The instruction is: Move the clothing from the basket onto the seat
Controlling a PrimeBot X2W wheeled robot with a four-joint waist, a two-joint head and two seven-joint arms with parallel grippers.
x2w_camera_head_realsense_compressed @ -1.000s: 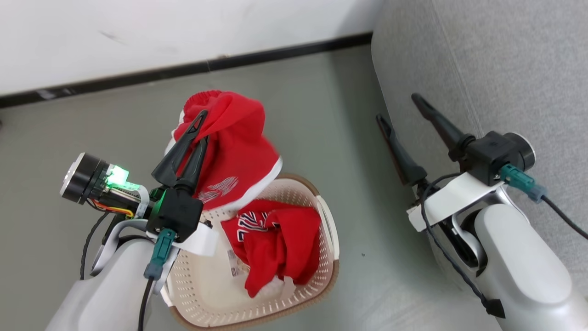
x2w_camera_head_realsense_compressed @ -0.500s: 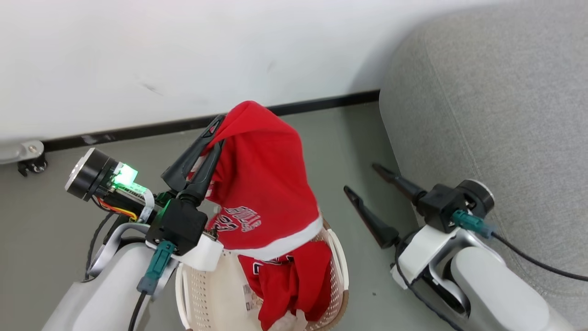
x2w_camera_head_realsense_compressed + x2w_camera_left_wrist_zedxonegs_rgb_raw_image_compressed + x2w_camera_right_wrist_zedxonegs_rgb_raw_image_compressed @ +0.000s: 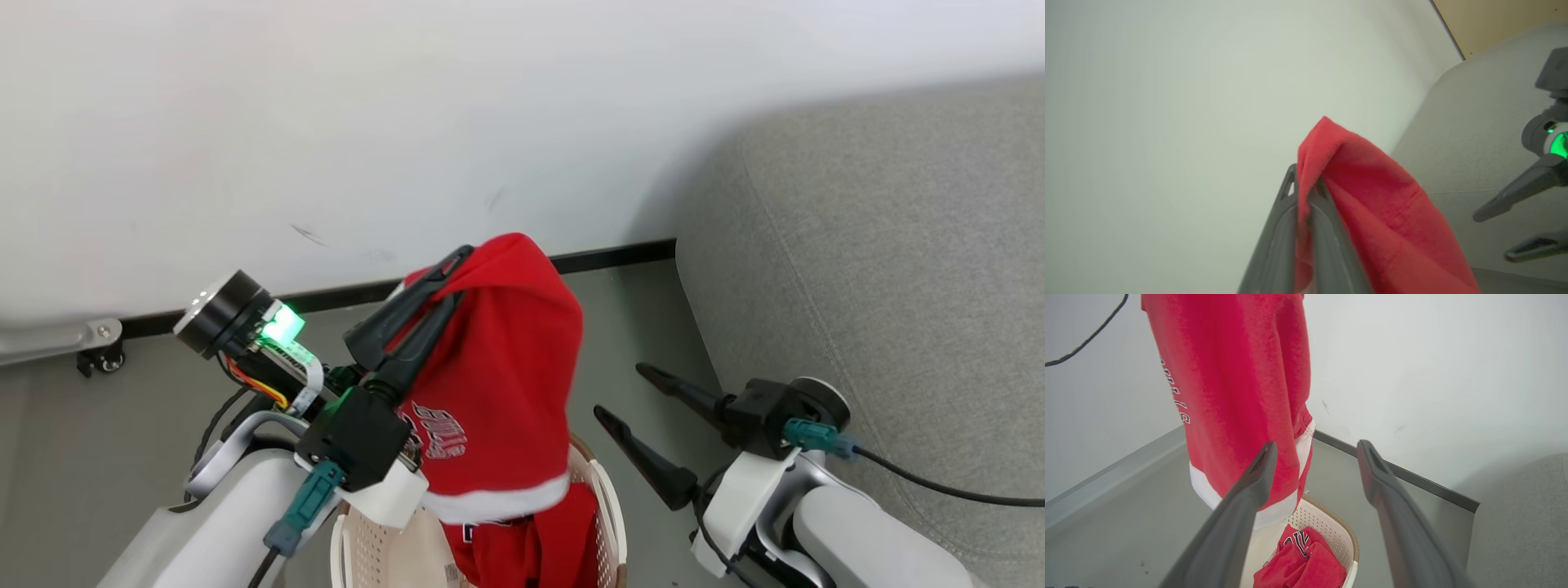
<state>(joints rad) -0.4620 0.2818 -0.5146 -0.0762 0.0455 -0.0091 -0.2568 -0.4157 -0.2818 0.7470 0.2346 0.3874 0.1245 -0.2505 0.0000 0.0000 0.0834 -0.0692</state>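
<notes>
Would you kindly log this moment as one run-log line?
left gripper: shut on red shorts, hanging over basket | right gripper: open, empty | jersey: in basket | seat: right of basket

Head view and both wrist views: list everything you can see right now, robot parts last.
shorts: one, red with white hem band, hanging from the left gripper over the basket
jersey: one, red with black-and-white lettering, crumpled inside the basket
basket: one, cream-white perforated with brown rim, on the floor under the shorts
seat: one, grey fabric, on the robot's right
wall: one, white, behind the basket
baseboard: one, black, along the wall's foot
floor: one, grey
left gripper: one, dark, shut on the shorts' top
right gripper: one, dark, open and empty, beside the seat
</notes>
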